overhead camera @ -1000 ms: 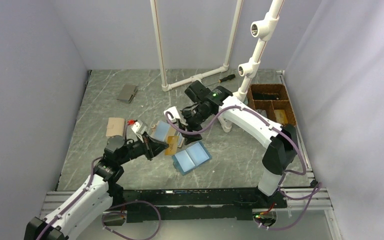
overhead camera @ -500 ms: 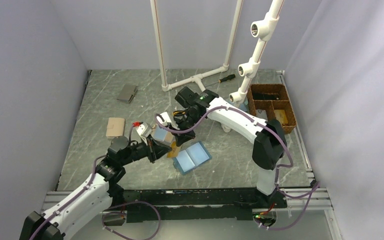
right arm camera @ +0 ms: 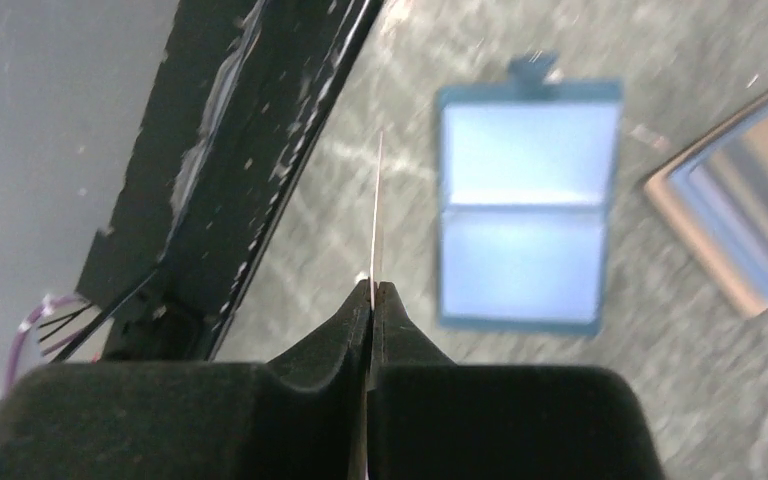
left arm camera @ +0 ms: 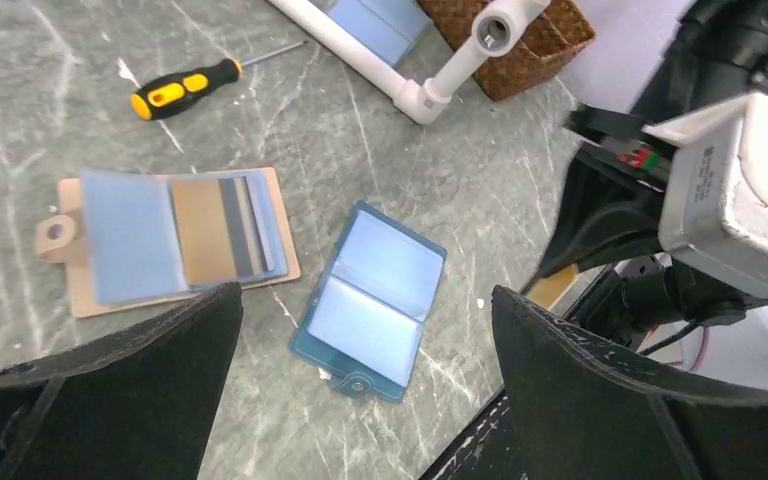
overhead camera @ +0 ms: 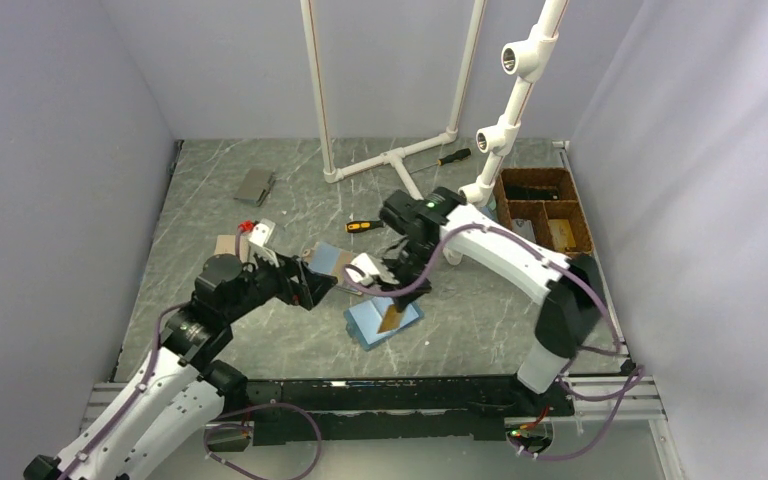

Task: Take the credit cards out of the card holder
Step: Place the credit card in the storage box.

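Seen from above, a screwdriver (overhead camera: 364, 226) lies toward the far side of the counter (overhead camera: 480, 310), a small grey wallet (overhead camera: 255, 186) sits far left and a wicker basket (overhead camera: 545, 205) far right. The open card holder (overhead camera: 332, 260) lies just right of the left hand (overhead camera: 310, 287), which is released and empty. The right hand (overhead camera: 396, 298) hangs over a light-blue wallet (overhead camera: 365, 325), clenched on a gold card (overhead camera: 391, 319).

In the left wrist view, the card holder lies left of the light-blue wallet, with a striped card (left arm camera: 210, 232) in its pocket.

In the right wrist view, the gold card shows edge-on, with a black rail (right arm camera: 240, 150) to its left.
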Motion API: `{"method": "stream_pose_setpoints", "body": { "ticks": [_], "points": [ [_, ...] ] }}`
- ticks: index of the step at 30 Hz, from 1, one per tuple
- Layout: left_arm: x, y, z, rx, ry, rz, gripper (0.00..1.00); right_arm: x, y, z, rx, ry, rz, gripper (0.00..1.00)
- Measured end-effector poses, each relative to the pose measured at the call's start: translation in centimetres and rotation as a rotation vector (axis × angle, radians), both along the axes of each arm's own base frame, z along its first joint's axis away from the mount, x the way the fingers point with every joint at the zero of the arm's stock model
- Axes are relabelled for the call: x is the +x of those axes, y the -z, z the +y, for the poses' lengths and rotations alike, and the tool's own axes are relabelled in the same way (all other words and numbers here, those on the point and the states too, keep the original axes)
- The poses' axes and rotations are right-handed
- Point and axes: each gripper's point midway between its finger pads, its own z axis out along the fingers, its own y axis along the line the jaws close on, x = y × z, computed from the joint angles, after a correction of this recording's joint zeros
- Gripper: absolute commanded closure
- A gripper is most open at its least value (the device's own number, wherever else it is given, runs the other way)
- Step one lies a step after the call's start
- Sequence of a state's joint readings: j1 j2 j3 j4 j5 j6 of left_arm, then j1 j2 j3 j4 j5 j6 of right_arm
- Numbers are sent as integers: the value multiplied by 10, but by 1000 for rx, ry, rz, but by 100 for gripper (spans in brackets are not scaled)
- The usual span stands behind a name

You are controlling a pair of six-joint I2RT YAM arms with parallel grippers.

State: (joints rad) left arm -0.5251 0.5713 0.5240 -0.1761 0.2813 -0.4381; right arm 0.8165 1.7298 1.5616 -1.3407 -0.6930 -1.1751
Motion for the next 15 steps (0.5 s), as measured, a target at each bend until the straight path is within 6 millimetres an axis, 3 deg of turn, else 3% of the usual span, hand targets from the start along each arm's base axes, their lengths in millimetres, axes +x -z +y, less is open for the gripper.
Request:
{"method": "stream_pose_setpoints", "body": {
  "ticks": [3, 9, 15],
  "points": [
    [3, -18, 7, 39, -34, 2, 1, -8, -4, -40, -20, 40, -26, 100],
    [19, -42, 13, 189, -42, -4, 1, 13, -21, -102, 11, 229, -119, 100],
    [21, -15, 26, 358, -29, 27, 1, 8, -14, -147, -37, 352, -165, 100]
  ]
}}
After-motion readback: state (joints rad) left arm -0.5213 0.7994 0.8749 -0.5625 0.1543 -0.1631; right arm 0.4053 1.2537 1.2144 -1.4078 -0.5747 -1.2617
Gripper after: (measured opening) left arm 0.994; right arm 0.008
